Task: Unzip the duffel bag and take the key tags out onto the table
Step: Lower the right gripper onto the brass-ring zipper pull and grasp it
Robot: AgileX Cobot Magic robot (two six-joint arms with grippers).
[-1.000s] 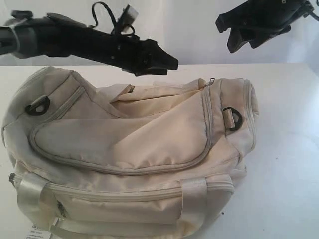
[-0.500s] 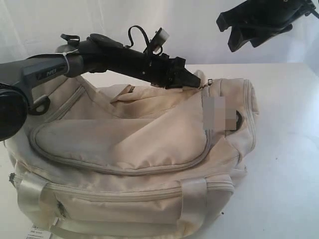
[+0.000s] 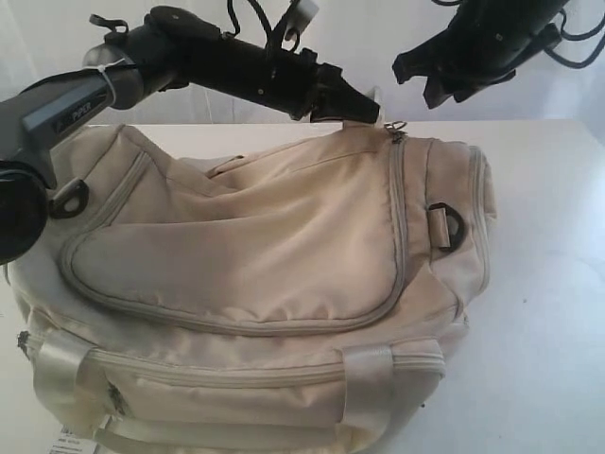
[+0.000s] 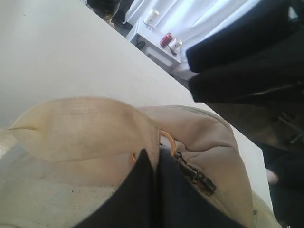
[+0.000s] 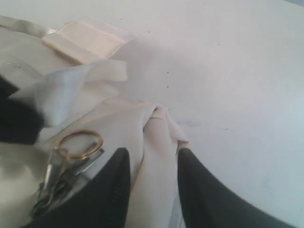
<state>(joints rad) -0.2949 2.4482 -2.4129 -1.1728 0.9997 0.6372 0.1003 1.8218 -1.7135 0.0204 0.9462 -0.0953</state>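
Note:
The cream duffel bag [image 3: 246,246] lies on the white table [image 3: 548,312] with its curved flap zipped. My left gripper [image 3: 367,112] reaches across to the bag's far right top. In the left wrist view it [image 4: 156,159] is shut on a fold of the bag's fabric, beside a gold ring [image 4: 167,138] and the dark zip pull [image 4: 195,175]. My right gripper [image 3: 430,80] hangs open above that end. In the right wrist view its fingers [image 5: 152,159] frame a fabric fold [image 5: 159,128], with the ring [image 5: 80,142] to one side. The key tags are hidden.
Black D-rings sit at the bag's right end [image 3: 444,225] and left end [image 3: 71,199]. A shiny webbing handle [image 3: 369,378] crosses the near side. Cups and a red can [image 4: 166,40] stand beyond the table's far edge.
My left arm has swung right to the zip end, shut on the fabric and pulled the bag's top upward. The right gripper has shifted slightly left.

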